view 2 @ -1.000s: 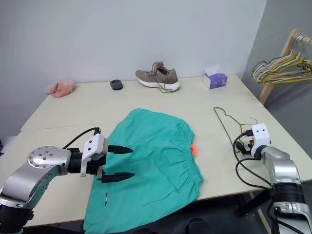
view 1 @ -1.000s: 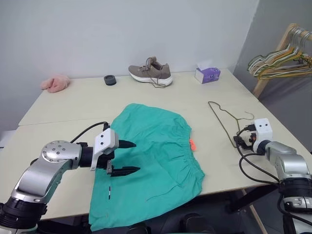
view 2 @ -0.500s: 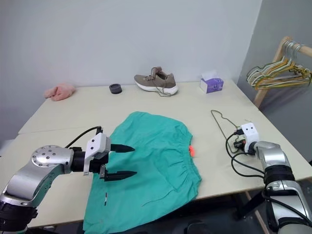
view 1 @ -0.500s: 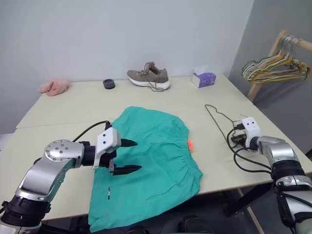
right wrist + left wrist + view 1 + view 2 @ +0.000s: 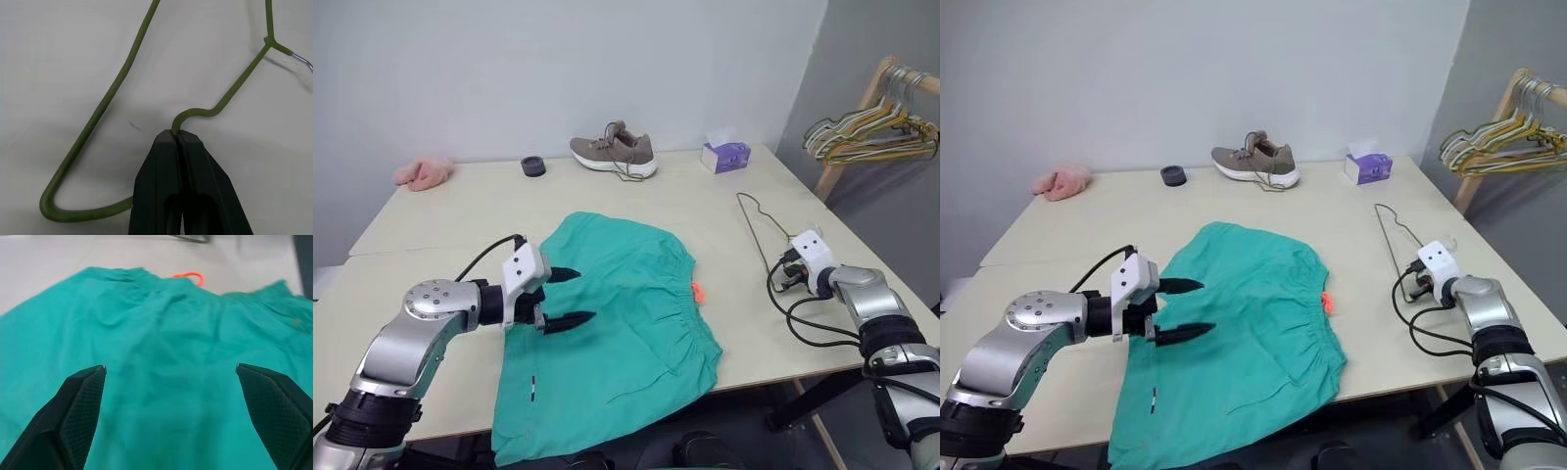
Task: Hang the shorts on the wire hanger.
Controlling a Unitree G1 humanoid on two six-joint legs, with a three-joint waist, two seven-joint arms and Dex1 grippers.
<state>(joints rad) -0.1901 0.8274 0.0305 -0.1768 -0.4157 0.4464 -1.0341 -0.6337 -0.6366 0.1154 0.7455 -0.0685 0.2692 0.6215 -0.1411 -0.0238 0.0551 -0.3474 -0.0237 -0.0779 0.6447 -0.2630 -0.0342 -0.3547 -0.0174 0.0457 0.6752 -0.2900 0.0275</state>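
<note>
The shorts (image 5: 617,318), teal-green with a gathered waistband and a small orange tag, are lying flat on the desk (image 5: 636,201), their lower end hanging over its near edge. The wire hanger (image 5: 760,231), thin and olive-green, is lying well to their right, pinched by the right claw (image 5: 177,139).

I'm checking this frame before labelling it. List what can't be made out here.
- Right gripper: shut on the wire hanger; in the right wrist view its own fingers hide the pinched stretch of wire.
- The same gripper in the right eye view sits behind its white camera housing.
- Shorts: the near hem drops past the table edge, out of sight.
- White mark on the shorts: too small to read.
- Hanger rack: cut off by the left eye view's right edge.
</note>
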